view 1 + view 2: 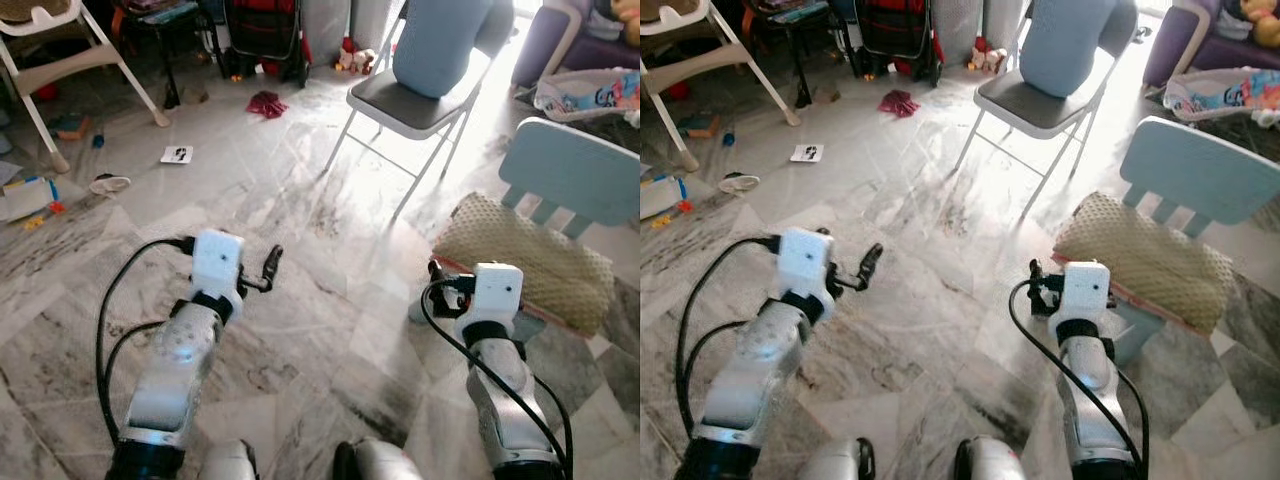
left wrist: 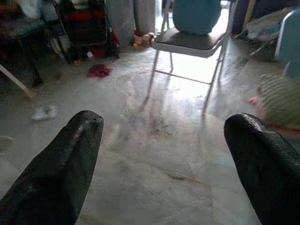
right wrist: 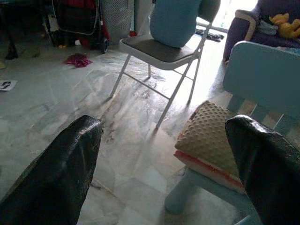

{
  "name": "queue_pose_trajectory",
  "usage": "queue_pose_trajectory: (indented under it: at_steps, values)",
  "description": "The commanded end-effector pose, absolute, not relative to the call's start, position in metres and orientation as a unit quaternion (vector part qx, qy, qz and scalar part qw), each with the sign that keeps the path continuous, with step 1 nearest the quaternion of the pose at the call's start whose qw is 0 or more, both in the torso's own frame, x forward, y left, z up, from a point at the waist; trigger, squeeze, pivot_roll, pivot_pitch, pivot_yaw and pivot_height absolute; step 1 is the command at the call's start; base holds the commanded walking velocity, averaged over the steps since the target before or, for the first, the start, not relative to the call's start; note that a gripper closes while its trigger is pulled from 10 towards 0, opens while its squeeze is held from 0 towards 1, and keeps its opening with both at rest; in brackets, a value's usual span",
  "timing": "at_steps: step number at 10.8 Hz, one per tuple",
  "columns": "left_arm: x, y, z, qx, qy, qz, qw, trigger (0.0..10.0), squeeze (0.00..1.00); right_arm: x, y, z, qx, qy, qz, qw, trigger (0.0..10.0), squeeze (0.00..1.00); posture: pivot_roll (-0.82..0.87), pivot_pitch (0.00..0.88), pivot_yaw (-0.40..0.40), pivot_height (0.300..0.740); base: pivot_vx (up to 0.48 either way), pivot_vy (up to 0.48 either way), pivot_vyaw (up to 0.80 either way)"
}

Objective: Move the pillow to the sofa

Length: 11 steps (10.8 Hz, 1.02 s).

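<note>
One beige, dimpled pillow point(image 1: 525, 262) on a small pale-blue chair point(image 1: 575, 180).
Beside that chair, the right gripper point(image 3: 161, 164) and left gripper point(image 2: 164, 164) both hover spread apart, holding nothing.

The pillow point(image 1: 524, 260) is beige with a bumpy dotted cover and a pink underside edge. It lies flat on the seat of a small light-blue chair point(image 1: 575, 175).

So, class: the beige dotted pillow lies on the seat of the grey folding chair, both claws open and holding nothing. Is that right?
Not quite. The pillow lies on the small light blue chair, as the right wrist view shows; the grey folding chair holds a blue cushion. The left claw and right claw are open and hold nothing.
</note>
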<state>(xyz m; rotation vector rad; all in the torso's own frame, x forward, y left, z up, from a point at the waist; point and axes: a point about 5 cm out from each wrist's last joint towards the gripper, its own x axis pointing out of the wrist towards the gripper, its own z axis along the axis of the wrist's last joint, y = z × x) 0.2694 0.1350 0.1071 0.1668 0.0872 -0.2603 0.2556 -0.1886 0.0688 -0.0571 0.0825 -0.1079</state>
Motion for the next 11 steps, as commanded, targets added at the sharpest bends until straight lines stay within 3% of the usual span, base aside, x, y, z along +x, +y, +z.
queue_pose_trajectory:
  at_steps: [1,3,8,11]
  values:
    - [0.262,0.144,0.099,0.095,0.055,-0.111,0.988,10.0,0.00,0.248,-0.192,0.067,-0.025,0.040,-0.057,0.997,10.0,0.00,-0.01,0.035,-0.030,0.740,0.000,0.000,0.00]
    - [0.249,0.146,0.087,0.081,0.077,-0.123,0.986,10.0,0.00,0.238,-0.196,0.057,-0.029,0.059,-0.060,0.996,10.0,0.00,-0.01,0.045,-0.031,0.740,0.000,0.000,-0.71]
    - [0.269,0.148,0.082,0.041,0.074,-0.106,0.991,10.0,0.00,0.239,-0.199,0.049,-0.027,0.081,-0.043,0.995,10.0,0.00,-0.01,0.061,-0.091,0.740,0.000,0.000,-0.80]
    - [0.270,0.146,0.081,0.037,0.075,-0.111,0.990,10.0,0.00,0.247,-0.199,0.053,-0.021,0.071,-0.043,0.996,10.0,0.00,-0.03,0.069,-0.071,0.740,0.000,-0.192,-0.71]
